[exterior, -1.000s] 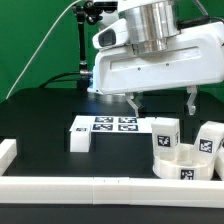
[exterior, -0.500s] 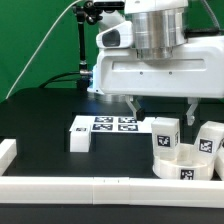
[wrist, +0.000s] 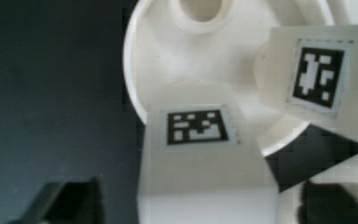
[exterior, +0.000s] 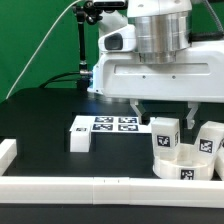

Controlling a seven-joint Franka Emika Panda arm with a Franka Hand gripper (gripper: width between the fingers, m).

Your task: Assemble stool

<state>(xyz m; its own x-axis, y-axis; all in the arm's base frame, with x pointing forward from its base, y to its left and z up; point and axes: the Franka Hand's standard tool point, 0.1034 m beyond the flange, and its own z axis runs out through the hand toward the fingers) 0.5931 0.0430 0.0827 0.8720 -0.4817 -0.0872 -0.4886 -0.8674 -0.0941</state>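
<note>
Hovering over the exterior view's right side of the black table (exterior: pixel 40 130), the arm's hand (exterior: pixel 165 110) points straight down. Its two fingers (exterior: pixel 137 106) are spread wide and grip nothing, flanking the top of an upright leg (exterior: pixel 166 135) right by the seat (exterior: pixel 185 165). A second leg (exterior: pixel 210 140) stands close by, and a third leg (exterior: pixel 80 135) lies beside the marker board (exterior: pixel 112 124). In the wrist view, the tagged leg (wrist: pixel 197 130) sits between the dark fingertips (wrist: pixel 66 203), overlapping the seat (wrist: pixel 167 60).

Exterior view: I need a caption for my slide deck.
Open gripper hovers over an upright stool leg by the round seat.
</note>
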